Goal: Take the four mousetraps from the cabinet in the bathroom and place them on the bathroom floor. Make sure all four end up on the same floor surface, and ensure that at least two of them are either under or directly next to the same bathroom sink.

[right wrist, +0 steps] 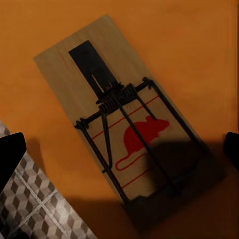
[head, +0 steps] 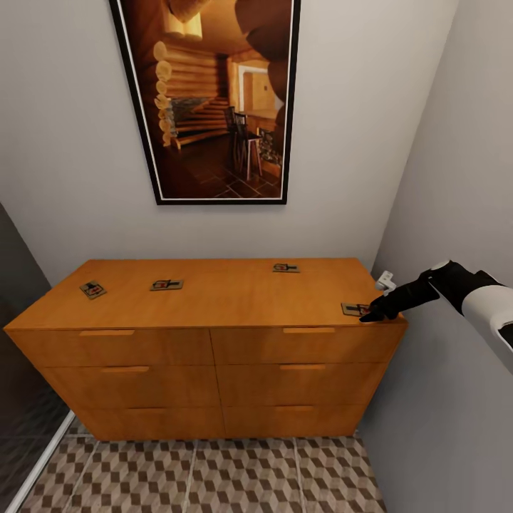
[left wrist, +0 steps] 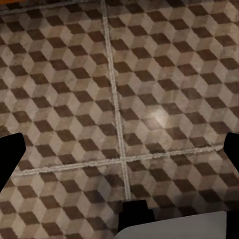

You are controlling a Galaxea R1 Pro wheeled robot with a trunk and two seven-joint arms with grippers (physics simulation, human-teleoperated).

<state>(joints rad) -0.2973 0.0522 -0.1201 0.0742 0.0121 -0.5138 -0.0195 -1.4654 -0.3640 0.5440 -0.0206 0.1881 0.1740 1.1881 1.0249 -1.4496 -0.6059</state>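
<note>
Several mousetraps lie on top of the orange-brown cabinet [head: 214, 299]: one at the far left [head: 92, 289], one beside it [head: 166, 284], one at the back right [head: 286, 268], and one at the front right corner [head: 353, 309]. My right gripper [head: 373, 312] hangs just over that corner trap. In the right wrist view the mousetrap [right wrist: 124, 114] lies flat between the widely spread fingers of the open right gripper [right wrist: 119, 149], which hold nothing. My left gripper [left wrist: 119, 149] is open over the bathroom floor [left wrist: 159, 89]. The sink is out of view.
A large framed picture [head: 214, 100] hangs above the cabinet. The grey right wall [head: 456, 178] stands close to the cabinet's right end, with a small white fitting [head: 385, 280] on it. A dark panel [head: 21, 420] borders the left. Tiled floor [head: 214, 477] lies before the drawers.
</note>
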